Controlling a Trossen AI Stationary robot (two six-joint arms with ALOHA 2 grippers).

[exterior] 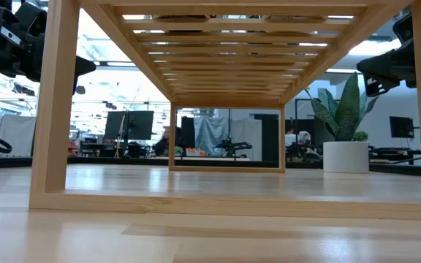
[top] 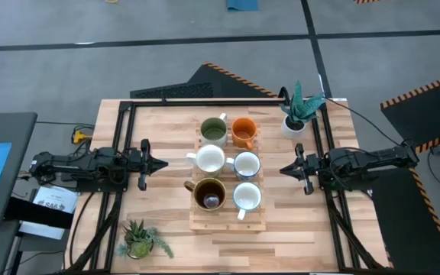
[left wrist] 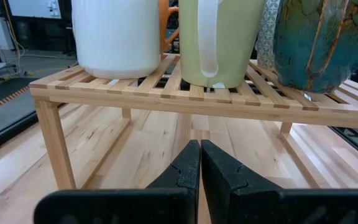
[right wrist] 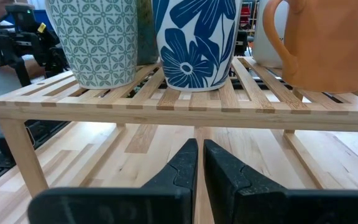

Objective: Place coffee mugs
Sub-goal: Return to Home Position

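Observation:
Six mugs stand on a slatted wooden rack (top: 228, 221) in the middle of the table: olive-green (top: 213, 131), orange (top: 243, 132), white (top: 210, 160), blue-patterned (top: 247, 164), dark brown (top: 209, 195) and another pale one (top: 247, 197). My left gripper (top: 163, 163) hovers to the left of the rack, shut and empty, pointing at it. My right gripper (top: 283, 169) is to the right of the rack, also shut and empty. In the left wrist view the shut gripper (left wrist: 199, 162) faces the rack's edge (left wrist: 166, 99). The right wrist view shows the right gripper (right wrist: 200, 162) in the same way.
A white pot with a teal plant (top: 295, 122) stands at the far right, close to my right arm. A small pot with a spiky green plant (top: 137, 241) sits at the near left corner. A black frame (top: 128, 103) borders the table. Bare wood lies beside the rack.

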